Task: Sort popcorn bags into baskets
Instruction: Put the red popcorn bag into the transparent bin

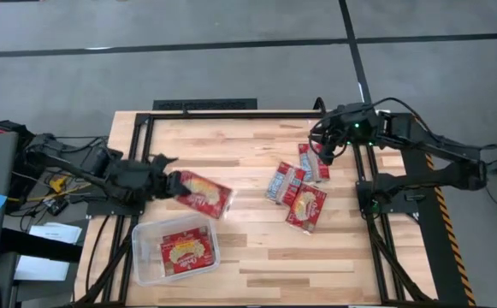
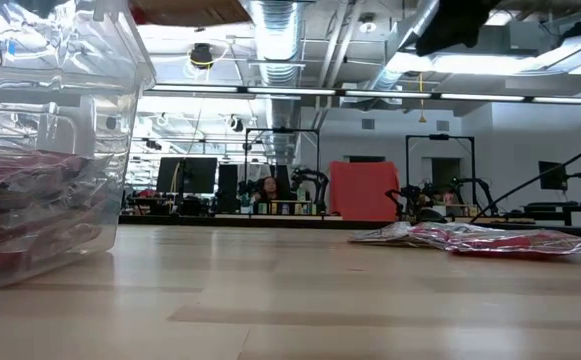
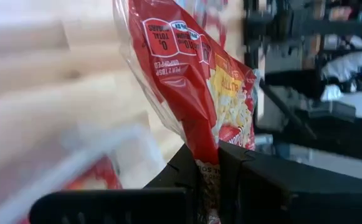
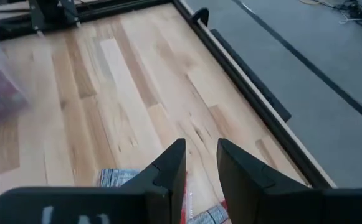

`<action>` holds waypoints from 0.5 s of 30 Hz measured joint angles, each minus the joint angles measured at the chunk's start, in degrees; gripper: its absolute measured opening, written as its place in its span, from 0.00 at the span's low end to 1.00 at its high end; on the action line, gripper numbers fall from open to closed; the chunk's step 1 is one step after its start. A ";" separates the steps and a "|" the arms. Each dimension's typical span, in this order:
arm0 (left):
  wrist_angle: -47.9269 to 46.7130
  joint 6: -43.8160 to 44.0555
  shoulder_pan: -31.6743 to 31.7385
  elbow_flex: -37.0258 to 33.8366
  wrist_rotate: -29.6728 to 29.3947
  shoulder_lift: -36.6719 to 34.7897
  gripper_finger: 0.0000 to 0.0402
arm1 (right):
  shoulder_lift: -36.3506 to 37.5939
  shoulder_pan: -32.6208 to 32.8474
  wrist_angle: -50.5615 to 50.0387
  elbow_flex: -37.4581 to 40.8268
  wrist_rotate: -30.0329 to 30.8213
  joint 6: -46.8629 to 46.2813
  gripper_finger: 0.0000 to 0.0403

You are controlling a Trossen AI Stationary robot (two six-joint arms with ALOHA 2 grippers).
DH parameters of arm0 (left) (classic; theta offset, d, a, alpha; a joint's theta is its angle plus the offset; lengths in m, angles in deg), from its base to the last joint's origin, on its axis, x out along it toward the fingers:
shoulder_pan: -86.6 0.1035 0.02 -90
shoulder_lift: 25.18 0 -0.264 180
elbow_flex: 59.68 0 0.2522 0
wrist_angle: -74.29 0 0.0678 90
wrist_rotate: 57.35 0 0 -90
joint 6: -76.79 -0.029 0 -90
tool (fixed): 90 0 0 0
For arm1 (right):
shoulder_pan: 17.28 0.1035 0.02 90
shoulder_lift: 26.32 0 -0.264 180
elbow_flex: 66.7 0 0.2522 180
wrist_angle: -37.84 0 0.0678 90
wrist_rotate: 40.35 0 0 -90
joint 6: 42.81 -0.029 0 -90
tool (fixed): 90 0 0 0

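Tub (image 1: 146, 258), near-left table corner: one bag (image 1: 186, 249) inside. Left gripper (image 1: 173, 183) clenched on second bag (image 1: 204, 193). Three bags (image 1: 298, 186) unsorted, right side; right gripper (image 1: 323, 154) part-open, empty above them.

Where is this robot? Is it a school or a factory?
Probably a robotics lab or workshop. Behind the wooden table stand monitors, more robot rigs and bare ceiling ducts, and a person sits at a bench.

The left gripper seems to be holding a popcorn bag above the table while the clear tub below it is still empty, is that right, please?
Not quite: the clear tub already holds a popcorn bag, as the high view shows. The left gripper does hold another bag above the table.
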 joint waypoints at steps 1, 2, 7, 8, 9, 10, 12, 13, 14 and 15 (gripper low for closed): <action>0.03 1.49 -1.56 0.00 -0.03 -0.11 0.02 | -0.30 0.00 -0.02 0.00 -0.01 0.21 0.29; -0.02 3.14 -2.99 0.00 -0.22 -0.21 0.02 | -0.75 0.00 -0.04 0.00 -0.01 0.40 0.29; -0.34 7.19 -8.27 -0.02 1.33 -0.23 0.01 | -3.18 0.00 -0.03 0.00 -0.03 0.68 0.29; -0.44 6.69 -8.72 -0.02 4.60 -0.26 0.01 | -3.64 0.00 -0.05 0.00 -0.03 0.68 0.29; -0.91 5.86 -9.08 -0.02 8.72 -0.25 0.01 | -4.08 0.00 0.02 0.00 -0.03 0.81 0.29; -1.80 4.95 -9.30 -0.02 13.35 -0.23 0.01 | -4.55 0.00 0.01 0.00 -0.03 1.18 0.29; -3.25 2.49 -9.61 -0.07 22.38 -0.21 0.02 | -5.48 0.00 0.02 0.00 -0.03 2.16 0.29; -3.61 1.47 -9.63 -0.07 26.13 -0.21 0.02 | -5.86 0.02 0.06 0.00 -0.05 2.26 0.29; -4.15 0.33 -9.56 -0.07 29.40 -0.21 0.02 | -6.32 0.02 0.06 0.00 -0.05 2.24 0.29; -4.92 -0.87 -9.25 -0.07 32.85 -0.21 0.02 | -6.78 0.00 0.18 0.00 -0.05 2.26 0.29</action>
